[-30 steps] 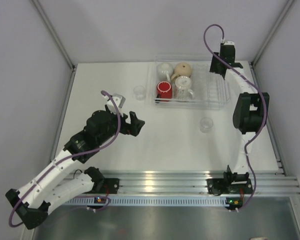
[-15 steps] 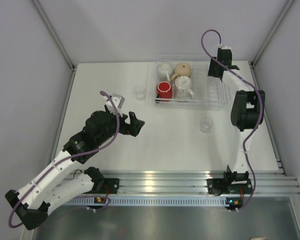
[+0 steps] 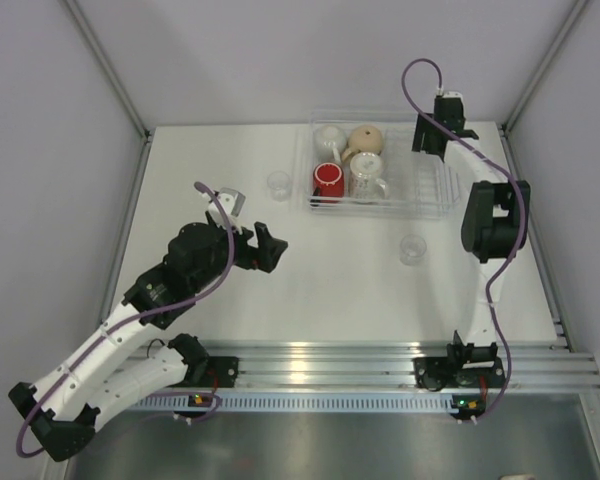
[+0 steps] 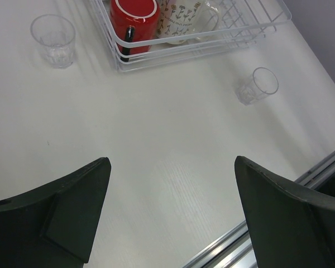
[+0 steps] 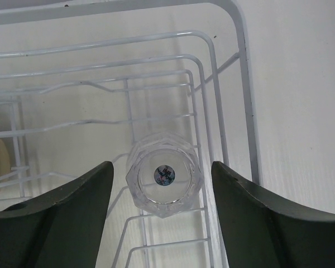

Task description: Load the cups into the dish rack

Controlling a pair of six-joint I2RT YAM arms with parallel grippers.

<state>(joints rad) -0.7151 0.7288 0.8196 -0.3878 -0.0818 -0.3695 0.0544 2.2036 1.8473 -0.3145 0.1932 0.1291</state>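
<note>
The glass [image 4: 258,85] at upper right is judged light, slick and brittle, best gripped across its wall; left pincer [image 4: 172,167] and right pincer [image 5: 162,167] are spread apart, gripping nothing.

A white bench [image 3: 330,290] stands between plain grey walls [image 3: 40,150]; metal rails [image 3: 330,362] run along its near edge.

Bright, even overhead light is recorded. Soft shadows are cast on the table [image 3: 330,295]. Glare is seen on the rail [image 3: 310,352]. The glass [image 5: 164,181] is resolved sharply.
</note>
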